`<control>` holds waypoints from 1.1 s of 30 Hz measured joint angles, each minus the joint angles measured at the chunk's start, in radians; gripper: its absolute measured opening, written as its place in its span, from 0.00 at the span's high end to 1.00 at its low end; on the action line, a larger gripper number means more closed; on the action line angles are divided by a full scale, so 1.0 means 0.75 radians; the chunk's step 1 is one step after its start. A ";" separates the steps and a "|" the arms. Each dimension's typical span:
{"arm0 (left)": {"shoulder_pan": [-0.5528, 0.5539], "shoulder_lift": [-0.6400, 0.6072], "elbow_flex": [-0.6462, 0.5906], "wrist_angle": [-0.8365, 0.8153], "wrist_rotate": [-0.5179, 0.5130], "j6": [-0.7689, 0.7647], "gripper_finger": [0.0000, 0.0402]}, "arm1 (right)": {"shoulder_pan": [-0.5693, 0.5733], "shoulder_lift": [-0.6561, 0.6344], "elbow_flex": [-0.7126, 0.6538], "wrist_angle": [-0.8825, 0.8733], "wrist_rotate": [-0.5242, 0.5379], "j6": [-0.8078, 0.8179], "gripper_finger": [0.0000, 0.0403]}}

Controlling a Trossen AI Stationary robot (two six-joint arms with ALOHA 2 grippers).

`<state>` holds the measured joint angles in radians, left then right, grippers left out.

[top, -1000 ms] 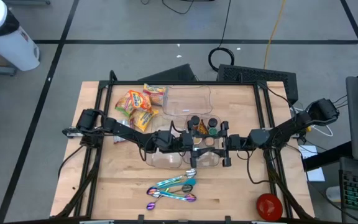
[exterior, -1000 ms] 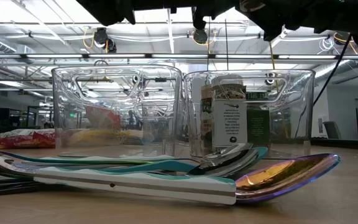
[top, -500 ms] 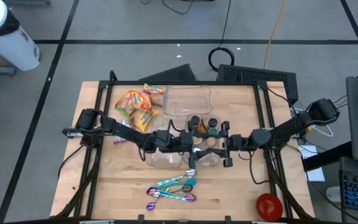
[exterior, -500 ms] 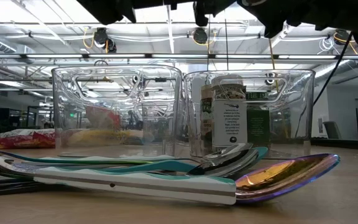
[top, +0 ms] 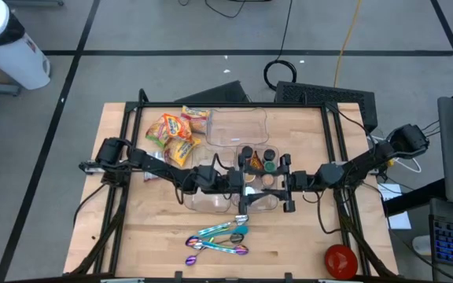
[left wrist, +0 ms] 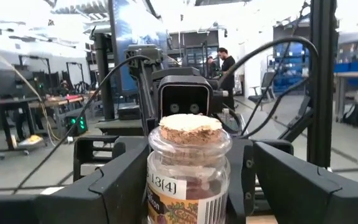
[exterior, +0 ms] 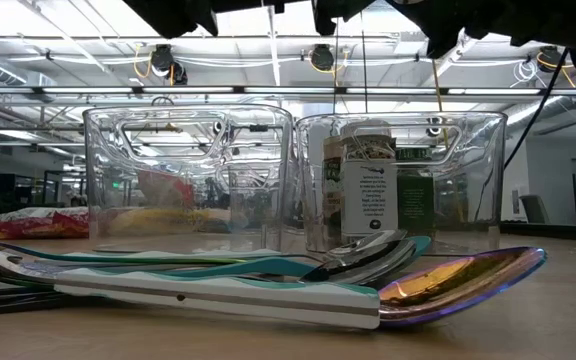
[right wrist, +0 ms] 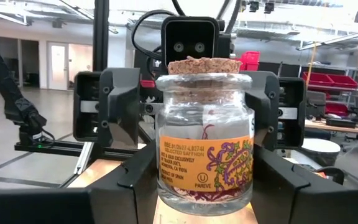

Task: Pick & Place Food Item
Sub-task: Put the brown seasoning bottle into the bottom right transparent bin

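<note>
as the left tool [top: 241,179] spreads around the corked jar [right wrist: 205,160] above the clear bins [top: 233,200], the right tool [top: 267,182] stays clamped on it; handover looks still to come.

Jar [left wrist: 188,168]: lower body and most of its label were cut off by the left wrist picture's bottom edge.
Jar label [right wrist: 207,163]: small print was too fine to read.
Both arms, low view: only dark undersides showed along the top edge; fingers were out of frame.
Bins [exterior: 293,180]: contents were blurred through clear walls.
Red object [top: 340,260]: whole in view near the bottom edge, identity unclear.
Person [left wrist: 227,62]: distant, too small for detail.
</note>
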<state>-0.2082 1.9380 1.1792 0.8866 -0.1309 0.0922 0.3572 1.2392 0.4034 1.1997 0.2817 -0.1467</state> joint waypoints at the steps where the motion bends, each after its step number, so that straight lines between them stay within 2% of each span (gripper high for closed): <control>1: -0.006 -0.003 0.000 -0.005 0.000 0.015 0.26 | 0.006 0.000 0.000 0.000 -0.001 -0.004 0.56; 5: -0.023 -0.004 -0.001 -0.006 -0.003 0.023 0.27 | 0.024 0.000 0.002 0.005 -0.007 -0.028 0.56; 9: -0.022 -0.007 0.030 -0.042 -0.021 -0.091 0.30 | 0.026 -0.001 0.010 0.006 0.000 -0.030 0.56; 13: -0.021 -0.008 0.110 -0.213 -0.026 -0.133 0.32 | 0.026 -0.003 0.012 0.000 -0.004 -0.036 0.56; 18: -0.030 -0.009 0.205 -0.456 -0.048 -0.061 0.32 | 0.026 -0.001 0.012 -0.012 -0.010 -0.045 0.56; 23: -0.031 -0.007 0.213 -0.468 -0.116 -0.068 0.32 | 0.024 -0.001 0.012 -0.021 0.008 -0.045 0.56; 33: -0.029 -0.002 0.214 -0.464 -0.102 -0.050 0.33 | 0.041 -0.001 0.012 0.011 0.008 -0.081 0.56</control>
<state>-0.2298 1.9366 1.3399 0.5386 -0.2072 0.0544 0.3880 1.2385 0.4126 1.2081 0.2880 -0.2076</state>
